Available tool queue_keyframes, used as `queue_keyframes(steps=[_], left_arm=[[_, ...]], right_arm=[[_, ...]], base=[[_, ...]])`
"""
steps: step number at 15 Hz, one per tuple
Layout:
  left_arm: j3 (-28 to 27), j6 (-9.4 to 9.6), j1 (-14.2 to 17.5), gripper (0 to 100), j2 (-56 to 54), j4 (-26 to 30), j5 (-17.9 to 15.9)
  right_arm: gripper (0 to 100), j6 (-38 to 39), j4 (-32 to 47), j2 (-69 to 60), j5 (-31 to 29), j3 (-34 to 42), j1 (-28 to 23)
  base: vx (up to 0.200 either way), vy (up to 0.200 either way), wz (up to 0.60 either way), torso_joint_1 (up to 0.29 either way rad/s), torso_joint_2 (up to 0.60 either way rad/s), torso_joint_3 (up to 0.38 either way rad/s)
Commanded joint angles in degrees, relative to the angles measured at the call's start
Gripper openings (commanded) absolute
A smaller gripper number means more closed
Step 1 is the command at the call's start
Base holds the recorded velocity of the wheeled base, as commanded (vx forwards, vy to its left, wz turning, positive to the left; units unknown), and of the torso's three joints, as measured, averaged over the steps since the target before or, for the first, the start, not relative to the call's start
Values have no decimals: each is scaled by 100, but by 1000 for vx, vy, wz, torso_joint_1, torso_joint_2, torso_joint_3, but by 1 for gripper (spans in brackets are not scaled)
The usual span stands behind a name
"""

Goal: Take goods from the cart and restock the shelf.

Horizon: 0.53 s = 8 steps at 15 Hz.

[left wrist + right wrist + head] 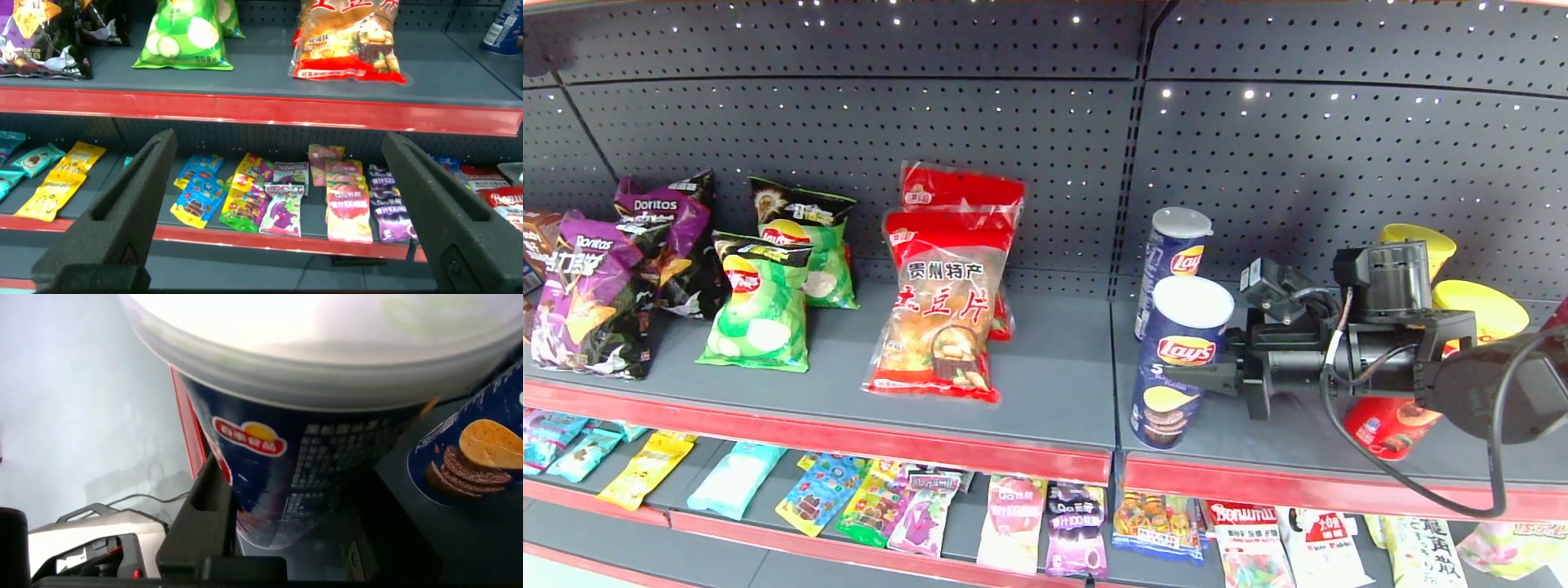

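Observation:
A blue chips can with a white lid stands near the front of the upper shelf, leaning slightly. My right gripper comes at it from the right and is shut on its side. In the right wrist view the blue chips can sits between the two fingers of my right gripper. A second blue can stands just behind it. My left gripper is open and empty, held in front of the lower shelf with its candy packets.
Purple chip bags, green chip bags and red snack bags stand along the upper shelf to the left. Red cans with yellow lids stand behind my right arm. A red lip edges the shelf.

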Motion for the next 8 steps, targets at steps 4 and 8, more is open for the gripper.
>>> queue_keyframes(steps=[4, 8], left_arm=[[0, 0, 0, 100, 2, -1, 0], [0, 0, 0, 100, 2, -1, 0]], right_arm=[[100, 14, 8, 45, -10, -5, -16], [100, 5, 8, -16, -10, -5, -25]], base=[[0, 0, 0, 0, 0, 0], [0, 0, 0, 0, 0, 0]])
